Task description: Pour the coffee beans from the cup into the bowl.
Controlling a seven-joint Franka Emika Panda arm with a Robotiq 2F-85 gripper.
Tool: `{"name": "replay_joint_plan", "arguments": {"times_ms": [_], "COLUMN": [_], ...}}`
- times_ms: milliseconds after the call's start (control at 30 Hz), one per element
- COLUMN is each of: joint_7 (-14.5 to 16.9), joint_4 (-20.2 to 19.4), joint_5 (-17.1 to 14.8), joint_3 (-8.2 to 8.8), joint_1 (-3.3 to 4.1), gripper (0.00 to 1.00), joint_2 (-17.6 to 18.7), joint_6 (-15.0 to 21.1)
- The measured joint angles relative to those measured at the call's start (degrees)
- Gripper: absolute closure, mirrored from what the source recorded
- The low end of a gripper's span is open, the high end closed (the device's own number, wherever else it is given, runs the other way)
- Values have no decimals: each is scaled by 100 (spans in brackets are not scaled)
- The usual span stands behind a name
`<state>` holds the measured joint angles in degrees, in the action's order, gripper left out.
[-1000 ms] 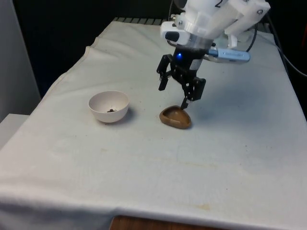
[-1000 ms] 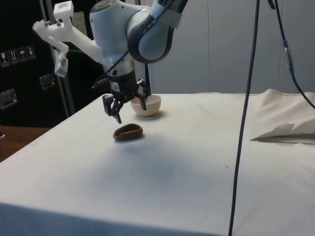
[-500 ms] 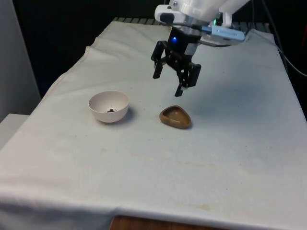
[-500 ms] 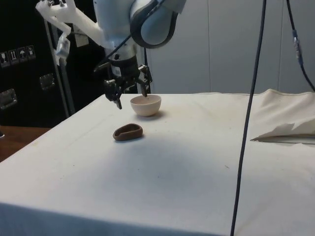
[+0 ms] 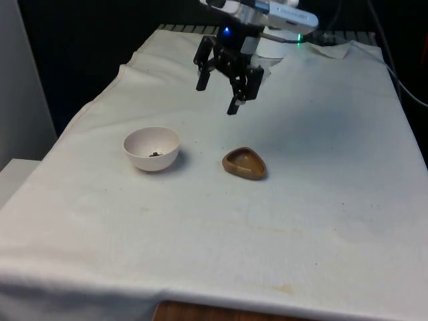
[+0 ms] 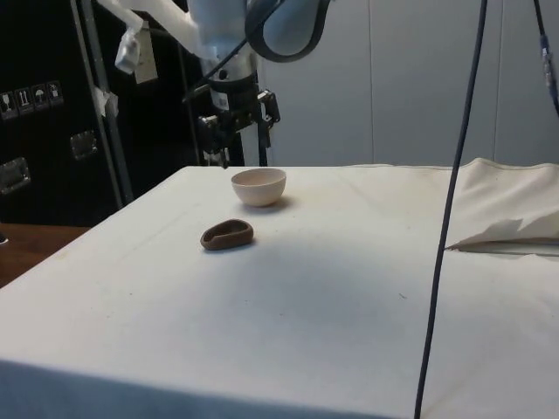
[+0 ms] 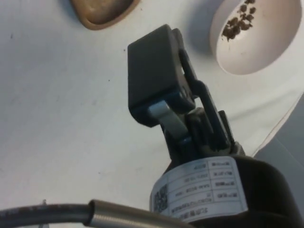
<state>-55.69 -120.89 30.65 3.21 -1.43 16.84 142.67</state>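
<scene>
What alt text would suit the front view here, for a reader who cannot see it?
An open black gripper hangs empty above a white-clothed table. Below it sit a white bowl holding a few coffee beans and, to the front view's right, a small brown cup, upright.

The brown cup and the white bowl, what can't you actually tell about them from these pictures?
- Brown cup: the wrist view's edge cuts it off; in the side view its near wall hides the inside.
- White bowl: its near wall hides the inside in the side view.
- Coffee beans: a dark speck in the front view, too small to count; the wrist view's edge cuts off part of the bowl, so the count there is uncertain too.
</scene>
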Motion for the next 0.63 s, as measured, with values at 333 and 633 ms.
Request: {"name": "replay_joint_plan", "arguments": {"times_ms": [333, 633], "joint_7": [321, 625], "joint_4": [-212, -390], "joint_5": [11, 11], "joint_3": [178, 327], "joint_1": [0, 0], "gripper": [0, 0], "joint_2": [-286, -487], "joint_6": [74, 195]}}
